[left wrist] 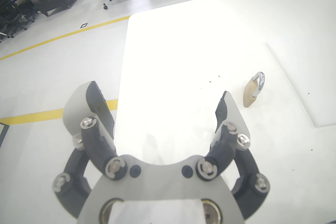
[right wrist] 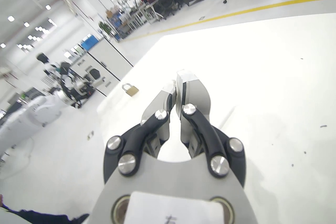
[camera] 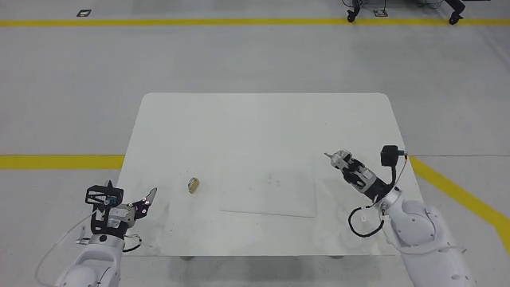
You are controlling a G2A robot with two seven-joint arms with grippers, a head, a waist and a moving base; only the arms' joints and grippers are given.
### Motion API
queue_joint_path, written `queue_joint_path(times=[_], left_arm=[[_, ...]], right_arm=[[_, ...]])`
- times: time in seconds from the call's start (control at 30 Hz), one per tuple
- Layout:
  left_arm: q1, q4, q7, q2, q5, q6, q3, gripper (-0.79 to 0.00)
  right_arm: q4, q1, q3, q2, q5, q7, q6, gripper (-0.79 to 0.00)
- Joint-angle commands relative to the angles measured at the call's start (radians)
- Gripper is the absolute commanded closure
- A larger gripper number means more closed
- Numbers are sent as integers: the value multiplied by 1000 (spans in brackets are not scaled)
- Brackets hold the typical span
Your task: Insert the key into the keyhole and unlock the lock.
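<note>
The left hand (left wrist: 158, 93) hovers at the surface's (camera: 263, 119) near left corner, fingers spread wide. Just beyond it, the padlock (left wrist: 252, 92) lies toward the near edge. By the right edge, the right hand (right wrist: 175, 83) has its fingers pressed together; I cannot tell whether they pinch anything.

Lock (left wrist: 249, 95) tiny from above (a speck), keyhole too small to tell

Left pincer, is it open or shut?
Open. The left pincer has its two fingers wide apart, with bare table showing between them.
</note>
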State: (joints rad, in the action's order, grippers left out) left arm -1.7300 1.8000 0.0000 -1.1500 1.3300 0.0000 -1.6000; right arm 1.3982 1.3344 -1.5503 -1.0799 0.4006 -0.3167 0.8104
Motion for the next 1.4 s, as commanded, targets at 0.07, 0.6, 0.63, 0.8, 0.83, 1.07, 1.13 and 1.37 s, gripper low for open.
queue_joint_path(times=[0.07, 0.6, 0.63, 0.8, 0.83, 1.07, 1.13, 1.37], left_arm=[[0, 0, 0, 0, 0, 0, 0, -785], [174, -52, -349, -4, -637, -418, 49, -785], [180, -46, -358, -3, -651, -420, 43, -785], [183, 2, -364, 3, -647, -400, 4, -785], [177, 5, -389, 4, -676, -389, -4, -785], [177, 4, -446, 6, -747, -353, -27, -785], [177, 4, -446, 6, -747, -353, -27, -785], [196, -7, -595, -1, -1256, -460, 59, -785]], right_arm=[[4, 12, -17, 3, -2, 0, 10, 0], [50, -30, 189, -18, -264, -229, -106, 0], [51, -42, 205, -21, -278, -236, -113, 0], [45, -78, 260, -30, -333, -252, -114, 0], [45, -80, 262, -31, -339, -249, -117, 0], [54, -70, 256, -32, -367, -229, -158, 0], [54, -70, 256, -32, -367, -229, -158, 0], [63, -61, 348, -46, -477, -288, -160, 0]])
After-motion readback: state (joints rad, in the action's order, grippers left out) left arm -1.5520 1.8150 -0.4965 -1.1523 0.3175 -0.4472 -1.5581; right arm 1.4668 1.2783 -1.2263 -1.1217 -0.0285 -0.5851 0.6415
